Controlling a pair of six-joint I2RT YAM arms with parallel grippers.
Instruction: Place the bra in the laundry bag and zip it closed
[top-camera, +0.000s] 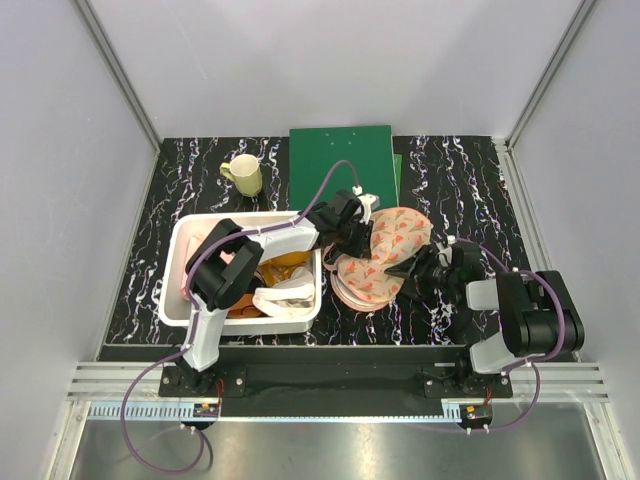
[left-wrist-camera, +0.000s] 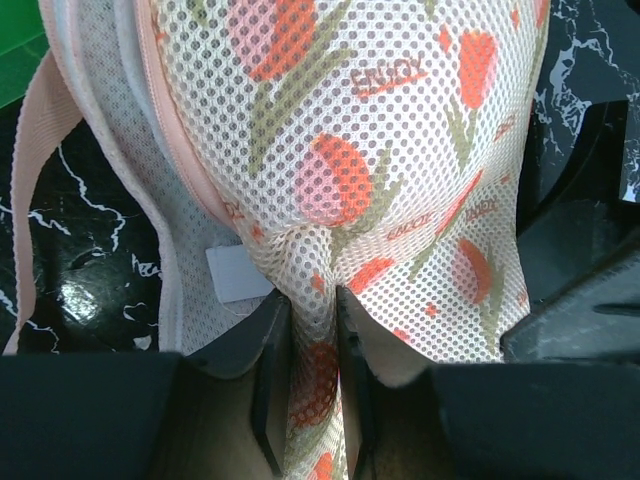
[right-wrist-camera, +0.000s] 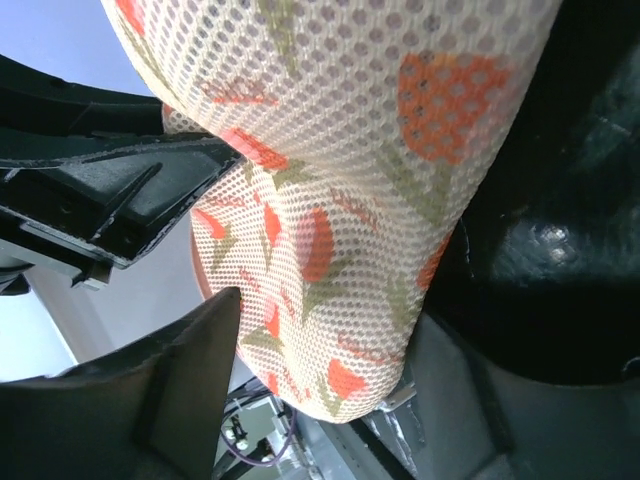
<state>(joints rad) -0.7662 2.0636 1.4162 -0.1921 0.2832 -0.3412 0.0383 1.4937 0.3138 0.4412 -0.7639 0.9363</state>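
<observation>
Left gripper (left-wrist-camera: 315, 310) pinched nearly shut on laundry bag (left-wrist-camera: 400, 150) mesh. Right gripper (right-wrist-camera: 330, 325) jaws wide, bag fold between them — can't tell if gripped.

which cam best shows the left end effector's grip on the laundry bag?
Left wrist: the left end effector pinches a fold of the laundry bag mesh between its fingers, seen close. Top external shows most of the bag, but the left arm covers the pinch. Right wrist shows mesh close up and the left gripper's fingers at the bag.
</observation>
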